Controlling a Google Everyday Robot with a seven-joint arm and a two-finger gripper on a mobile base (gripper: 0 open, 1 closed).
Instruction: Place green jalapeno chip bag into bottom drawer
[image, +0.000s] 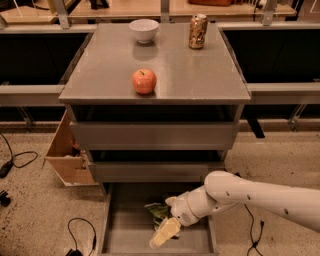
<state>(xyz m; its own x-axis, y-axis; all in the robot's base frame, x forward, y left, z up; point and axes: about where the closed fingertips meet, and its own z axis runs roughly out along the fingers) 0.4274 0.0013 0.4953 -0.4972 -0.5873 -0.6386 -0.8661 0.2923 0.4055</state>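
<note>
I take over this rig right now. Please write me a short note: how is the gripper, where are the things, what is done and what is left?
Gripper: low inside the open bottom drawer, near its front. I cannot tell if it holds anything.
Green jalapeno chip bag: in the same drawer, just behind the gripper, partly hidden by the arm.
Done: the bag seems to be in the drawer.
Left: check that the bag is released, then lift the arm out.

Chip bag (158, 210): green, pale marks. Bottom drawer (125, 227): plain grey. Gripper (164, 234): cream-yellow, over the drawer's near middle, just near of the bag. Arm (260, 192): white. Apple (144, 81): red-orange. Bowl (144, 30): white. Can (198, 31): gold-brown. Floor (280, 150): speckled beige. Box (64, 157), left: brown.
</note>
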